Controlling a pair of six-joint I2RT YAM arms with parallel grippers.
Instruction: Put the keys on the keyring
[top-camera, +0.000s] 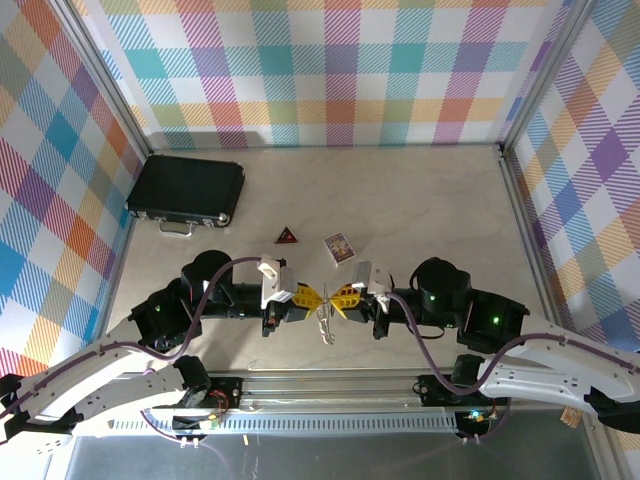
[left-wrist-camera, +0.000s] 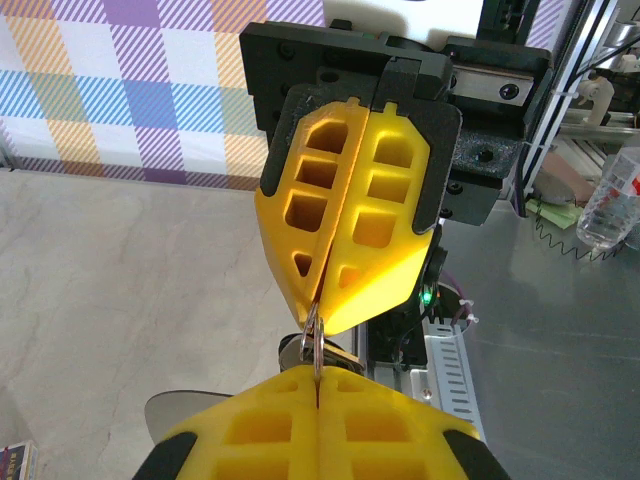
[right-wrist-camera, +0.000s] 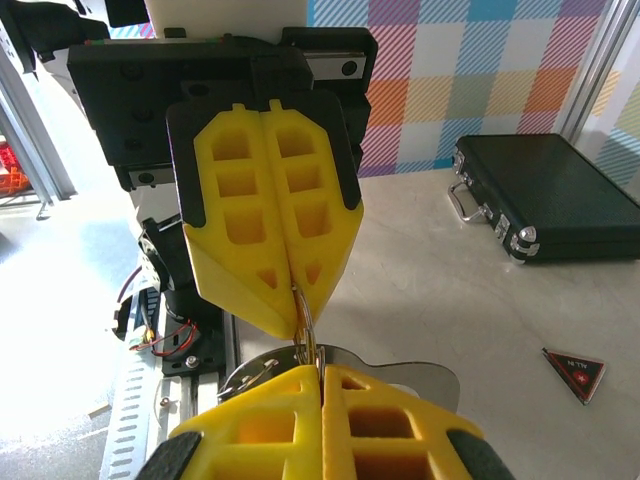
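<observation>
Two arms meet tip to tip in the top cam, near the front edge of the table (top-camera: 420, 200). The left gripper (top-camera: 311, 298) and right gripper (top-camera: 342, 298) are both clamped shut, w/ the keyring (top-camera: 325, 320) pinched between them and hanging down off the tabletop. Something small dangles from it, but it's too tiny to tell if that's a key. Further back there's a black briefcase (top-camera: 187, 189) at the far left. A red-and-black triangle (top-camera: 287, 236) and a purple card (top-camera: 338, 247) lie near each other, mid table, just beyond the grippers.

Left wrist cam: the left gripper (left-wrist-camera: 318, 378) is at the bottom, yellow fingers (left-wrist-camera: 250, 430) pressed together. The right gripper (left-wrist-camera: 318, 308) points down at it from above, also closed. A thin silvery bit of the keyring (left-wrist-camera: 314, 338) runs from one seam into the other, so both are biting the same loop. A corner of the purple card (left-wrist-camera: 14, 462) shows bottom left, and a plastic bottle (left-wrist-camera: 615, 200) sits off the table on the right.

Right wrist cam: same deal, mirrored. The right gripper (right-wrist-camera: 320, 372) is closed at the bottom and the left gripper (right-wrist-camera: 292, 316) is closed above it. The keyring (right-wrist-camera: 305, 340) is held in both, up off the surface. A flat shiny metal piece (right-wrist-camera: 420, 378) sits right behind the tips, can't tell what tbh. The briefcase (right-wrist-camera: 550, 195) is on the right, w/ the triangle (right-wrist-camera: 577, 372) nearer the cam.
</observation>
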